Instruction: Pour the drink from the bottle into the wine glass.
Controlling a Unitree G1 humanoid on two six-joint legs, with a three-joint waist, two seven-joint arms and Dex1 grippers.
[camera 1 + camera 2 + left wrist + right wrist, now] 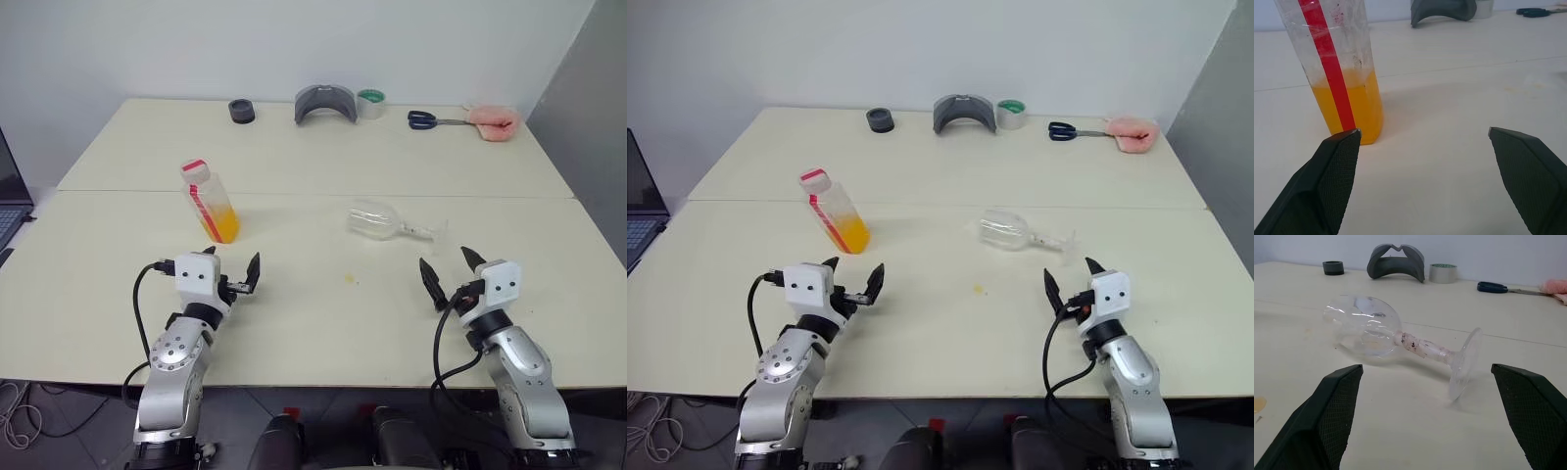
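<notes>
Item one, bottle [209, 201]: you have it standing upright on the table [313, 323], left of centre, just ahead of the left gripper [235, 279] and apart from it; its cap band is red and white, a red stripe runs down its side, and the drink [1352, 105] fills roughly the lower third. Judged light, with thin plastic walls that may give under a hard squeeze and a smooth skin that may slip; take it around the body at about the liquid line, below the band, so you can tip it without the mouth swinging wide. Whether the mouth is capped or open cannot be told. Item two, glass [1400, 340]: you find it lying on its side, right of centre, bowl toward the bottle, foot toward the right edge, just ahead of the right gripper [451, 272] and not touching it. Judged light, rigid, brittle and inclined to roll on its bowl; the stem, which looks wrapped in something pale, is the narrow part to pinch, gently, near the bowl, and you must stand it on its foot before any pouring. Item three, grippers: both hover over the near table with fingers spread wide, holding nothing. Item four, far edge: a black ring [241, 111], a grey curved piece [324, 104], tape [371, 103], scissors [431, 120] and a pink cloth [493, 122], all well apart from the work. A small yellowish spot [349, 280] marks the table between the grippers.
</notes>
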